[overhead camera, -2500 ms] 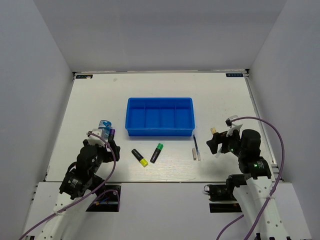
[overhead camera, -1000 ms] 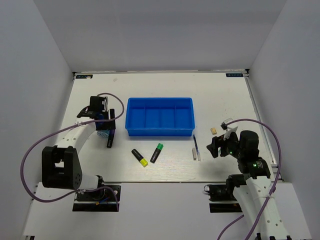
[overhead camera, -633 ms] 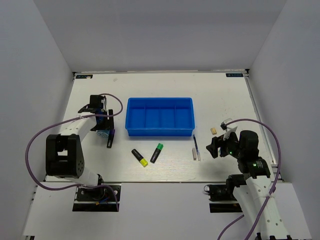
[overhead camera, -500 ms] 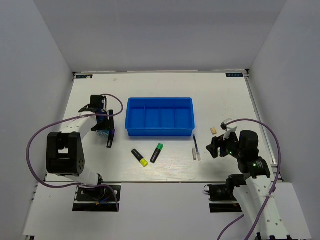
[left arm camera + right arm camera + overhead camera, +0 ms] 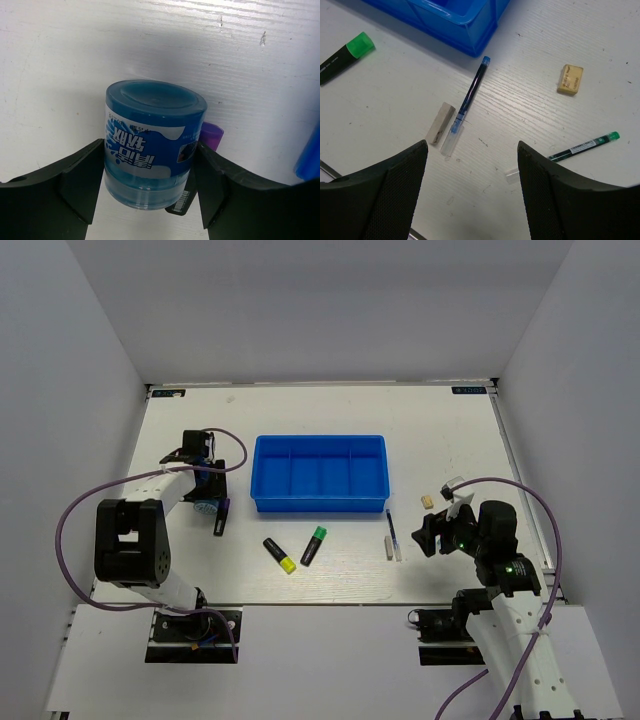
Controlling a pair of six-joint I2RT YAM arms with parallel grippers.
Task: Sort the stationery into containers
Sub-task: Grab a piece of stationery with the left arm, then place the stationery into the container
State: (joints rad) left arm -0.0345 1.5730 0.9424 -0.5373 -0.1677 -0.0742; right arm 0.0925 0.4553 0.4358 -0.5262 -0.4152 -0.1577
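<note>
Nothing has gone into the blue tray (image 5: 320, 439) yet: it sits mid-worktop, a little toward the far edge, and all three compartments look bare. The left end effector (image 5: 205, 500) is out near the left edge, clamped on the small blue-white bottle (image 5: 152, 145), a finger pressed to each side. The bottle seems to rest on the worktop (image 5: 450, 430), with the purple-capped highlighter (image 5: 212, 136) just to the right of it. The right end effector (image 5: 471, 147) hangs near the right edge, its fingers wide apart and nothing between them. Below it lie the dark pen (image 5: 470, 97), the short white stick (image 5: 440, 123), the beige eraser (image 5: 570, 79) and a thin green-tipped pen (image 5: 585, 145). The yellow-capped highlighter (image 5: 279, 555) and green-capped highlighter (image 5: 314, 545) lie toward the near edge. I'd say the job is at its very first pick, with everything left to place
</note>
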